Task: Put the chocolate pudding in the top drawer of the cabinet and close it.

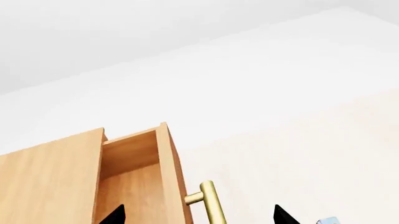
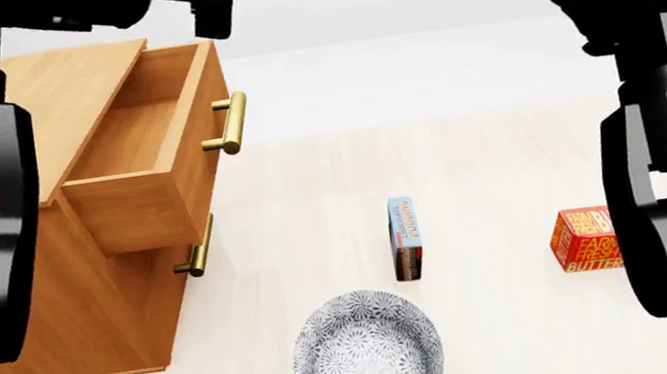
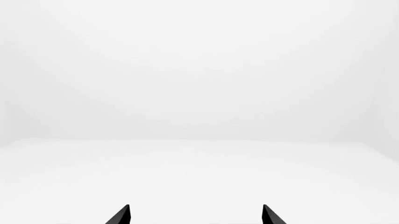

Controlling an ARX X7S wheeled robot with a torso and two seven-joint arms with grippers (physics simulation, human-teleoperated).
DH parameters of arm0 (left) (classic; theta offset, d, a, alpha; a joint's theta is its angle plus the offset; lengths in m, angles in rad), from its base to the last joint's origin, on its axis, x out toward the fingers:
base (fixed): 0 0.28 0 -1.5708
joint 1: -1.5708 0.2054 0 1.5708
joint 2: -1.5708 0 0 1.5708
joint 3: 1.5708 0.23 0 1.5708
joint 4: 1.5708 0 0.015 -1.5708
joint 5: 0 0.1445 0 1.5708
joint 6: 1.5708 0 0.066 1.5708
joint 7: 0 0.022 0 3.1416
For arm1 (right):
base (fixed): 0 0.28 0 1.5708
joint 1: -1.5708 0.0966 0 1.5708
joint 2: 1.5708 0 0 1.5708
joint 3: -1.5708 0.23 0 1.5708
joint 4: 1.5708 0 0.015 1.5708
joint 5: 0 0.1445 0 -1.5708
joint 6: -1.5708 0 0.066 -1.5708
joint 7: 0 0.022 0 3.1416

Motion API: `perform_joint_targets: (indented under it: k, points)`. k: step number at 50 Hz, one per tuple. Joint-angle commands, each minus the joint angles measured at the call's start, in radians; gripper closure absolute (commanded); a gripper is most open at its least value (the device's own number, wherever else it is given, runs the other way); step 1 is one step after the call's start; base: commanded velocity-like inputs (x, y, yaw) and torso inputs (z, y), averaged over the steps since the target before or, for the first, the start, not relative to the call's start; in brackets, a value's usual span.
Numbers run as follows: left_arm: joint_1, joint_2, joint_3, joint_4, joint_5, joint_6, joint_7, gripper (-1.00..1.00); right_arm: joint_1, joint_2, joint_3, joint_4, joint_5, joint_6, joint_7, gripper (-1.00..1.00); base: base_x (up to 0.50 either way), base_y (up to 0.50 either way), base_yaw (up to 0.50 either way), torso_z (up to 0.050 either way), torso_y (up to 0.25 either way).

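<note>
Drawer open, pudding not yet picked.
Both grippers (image 1: pixel 199 215) (image 3: pixel 195 214) wide, empty; grab chocolate pudding (image 2: pixel 405 236) by long edges, then lift to 10 o'clock into top drawer (image 2: pixel 130 137).

The pale floor (image 2: pixel 310 210) carries the cabinet (image 2: pixel 77 311), 1 chocolate pudding (image 2: pixel 405 236), 1 butter box (image 2: pixel 583 239) and 1 patterned bowl (image 2: pixel 368 357).

You see a patterned grey-and-white bowl (image 2: pixel 368 359) nearest you on the pale floor (image 2: pixel 499 154), and an orange-red butter box (image 2: pixel 584 239) well off to its right.
</note>
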Motion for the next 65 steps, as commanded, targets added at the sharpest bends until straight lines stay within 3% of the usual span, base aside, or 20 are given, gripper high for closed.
perform_joint_targets:
  k: [1,36,65]
  points:
    - [0.005,0.031,-0.013,-0.101,-0.009,-0.002,-0.014,-1.00,-0.008,0.000,-0.004,-0.010,0.004,0.007,0.000,-1.00,0.00,0.00,0.00,0.000,0.000]
    - [0.119,0.008,-0.057,-0.058,-0.040,-0.051,-0.098,-1.00,-0.017,-0.003,-0.019,0.004,0.012,-0.002,-0.003,-1.00,0.00,0.00,0.00,0.000,0.000]
    - [0.156,0.002,-0.078,-0.118,-0.052,-0.002,-0.116,-1.00,-0.019,-0.002,-0.027,0.010,0.018,-0.004,0.000,-1.00,0.00,0.00,0.00,0.000,0.000]
